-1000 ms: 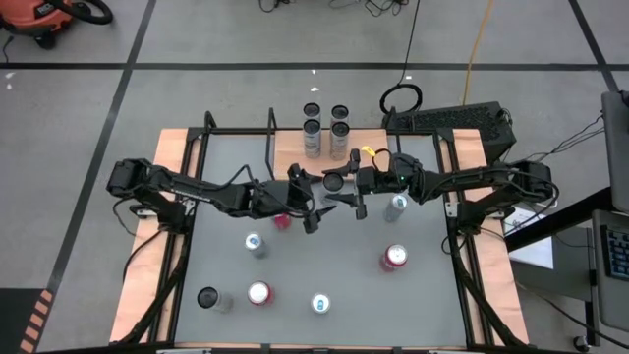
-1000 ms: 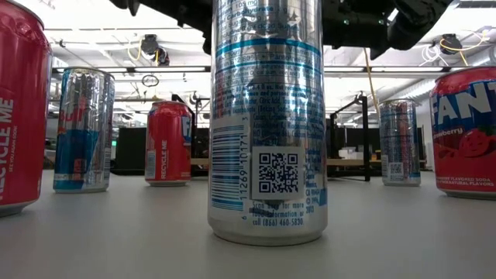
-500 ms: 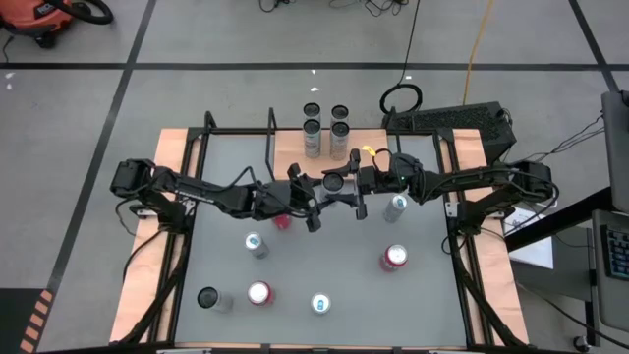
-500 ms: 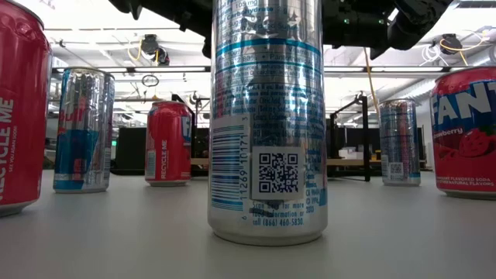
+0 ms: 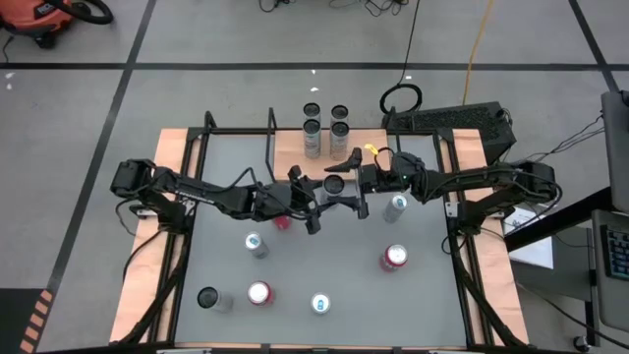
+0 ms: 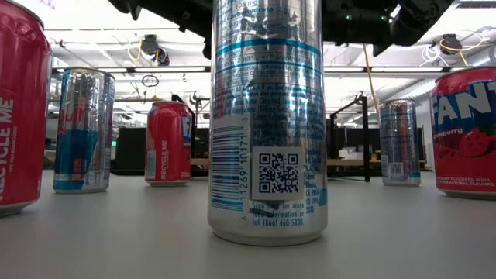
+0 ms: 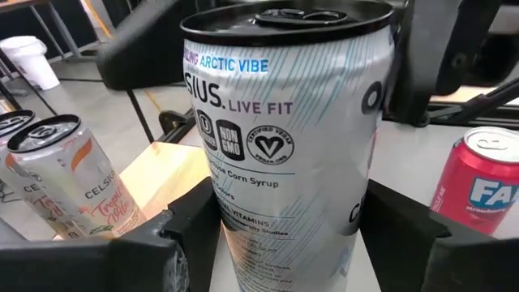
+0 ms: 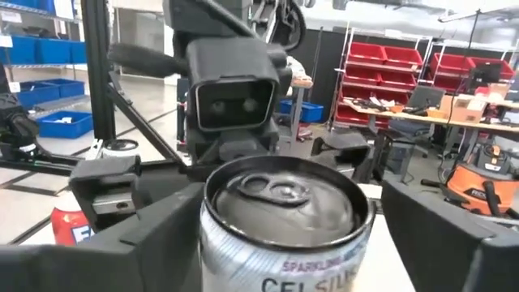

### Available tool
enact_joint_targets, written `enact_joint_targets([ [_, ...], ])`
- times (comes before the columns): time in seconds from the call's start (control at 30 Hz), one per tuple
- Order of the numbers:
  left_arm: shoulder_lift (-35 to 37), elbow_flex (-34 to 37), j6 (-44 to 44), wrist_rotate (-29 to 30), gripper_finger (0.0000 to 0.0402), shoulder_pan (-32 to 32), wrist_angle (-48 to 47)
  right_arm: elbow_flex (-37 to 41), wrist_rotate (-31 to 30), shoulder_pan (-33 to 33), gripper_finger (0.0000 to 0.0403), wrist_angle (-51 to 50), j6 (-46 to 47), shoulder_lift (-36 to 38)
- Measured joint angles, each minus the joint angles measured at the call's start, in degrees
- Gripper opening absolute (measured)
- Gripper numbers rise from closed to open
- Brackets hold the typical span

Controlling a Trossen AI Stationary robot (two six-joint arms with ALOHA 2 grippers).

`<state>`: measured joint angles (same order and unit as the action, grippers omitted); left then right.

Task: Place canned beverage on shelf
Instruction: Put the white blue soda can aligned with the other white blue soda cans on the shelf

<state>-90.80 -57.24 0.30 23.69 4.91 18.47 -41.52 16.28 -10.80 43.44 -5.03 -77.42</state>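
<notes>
**Mid-air above the table (image 5: 226, 265).** We see the white canned beverage (image 7: 284, 146) upright, off the table, between both arms. The left end effector (image 7: 284, 239) pinches it, its fingers (image 7: 190, 223) pressed against both sides. The right end effector (image 8: 284, 243) is spread around the same can, with a gap at one finger. The shelf (image 7: 166, 174) lies just beyond, and the can is not on it.
</notes>
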Motion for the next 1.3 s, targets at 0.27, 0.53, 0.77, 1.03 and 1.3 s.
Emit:
enact_joint_targets([
  [0.27,1.49,0.03,0.06,-0.14,0.0237,1.28,-0.36,0.0,0.03,-0.03,0.0358,-18.02,-1.93,6.2],
  [0.53,4.91,0.03,0.58,-0.18,0.0236,2.73,1.44,0.12,0.06,1.66,0.0359,-23.91,0.64,4.02],
  [0.77,4.87,-0.06,1.87,-0.79,0.0236,3.54,4.86,0.11,0.1,3.86,0.0358,-13.21,1.31,-1.24],
  [1.03,4.83,-0.06,1.96,-0.73,0.0236,3.76,4.68,0.13,0.09,3.97,0.0311,-13.35,0.93,-1.37],
  [1.3,4.83,-0.06,1.96,-0.24,0.0236,3.72,4.51,0.12,0.18,3.99,0.0217,-13.66,1.04,-1.36],
])
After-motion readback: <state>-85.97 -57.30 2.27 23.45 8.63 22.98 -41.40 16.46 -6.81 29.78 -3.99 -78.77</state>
